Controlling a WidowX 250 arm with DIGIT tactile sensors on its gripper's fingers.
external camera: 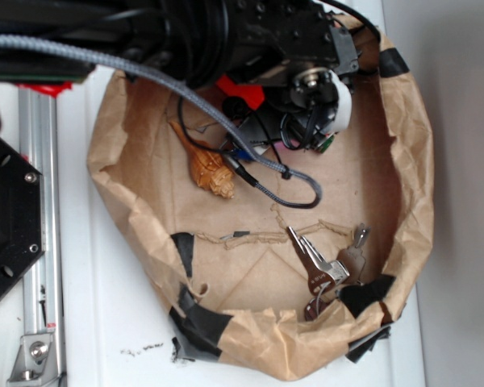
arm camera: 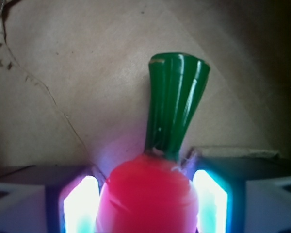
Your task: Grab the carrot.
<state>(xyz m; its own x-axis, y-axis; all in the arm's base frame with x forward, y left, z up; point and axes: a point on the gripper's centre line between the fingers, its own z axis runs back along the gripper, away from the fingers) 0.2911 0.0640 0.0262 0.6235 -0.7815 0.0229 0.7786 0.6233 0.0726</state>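
The carrot fills the bottom of the wrist view, glossy orange-red, with its dark green flared stem pointing away over brown paper. My gripper is shut on the carrot; a glowing pad presses each side of the body. From the exterior view only a patch of the carrot shows under the black arm at the back of the paper bag. The gripper there is mostly hidden by the arm.
A tan spiral seashell lies just left of the gripper. A bunch of keys rests at the bag's front right. The crumpled paper bag wall rings everything. A braided cable loops across the middle. A metal rail stands outside, left.
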